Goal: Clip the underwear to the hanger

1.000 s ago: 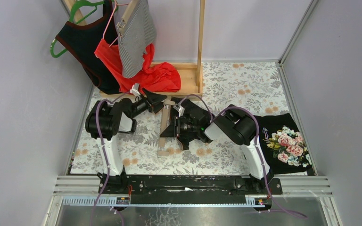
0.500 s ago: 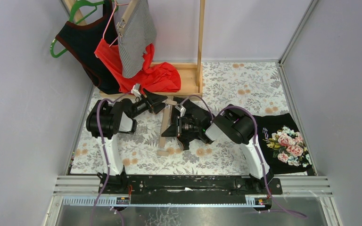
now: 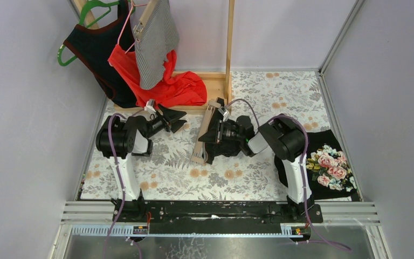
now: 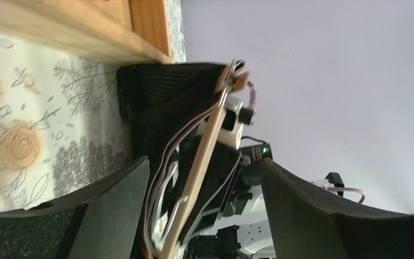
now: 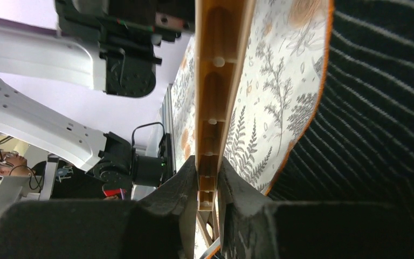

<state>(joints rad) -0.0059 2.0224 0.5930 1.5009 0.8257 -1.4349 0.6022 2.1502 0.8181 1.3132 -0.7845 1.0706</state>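
Note:
My right gripper is shut on the bar of the wooden hanger. In the top view the right gripper holds the hanger tilted above the floral mat. The underwear, black ribbed cloth with an orange edge, lies close beside the hanger. In the left wrist view the underwear sits behind the hanger near its clip end. My left gripper is open with the hanger showing between its fingers but apart from them. The left gripper stands to the hanger's left.
A wooden rack stands at the back, its base close to my left gripper. On it hang a striped grey garment, a red one and a dark one. A black floral garment lies at the right.
My right gripper has shut on the hanger and carried it right and toward the back, tilting it. My left gripper has drawn back a little to the left, still open.

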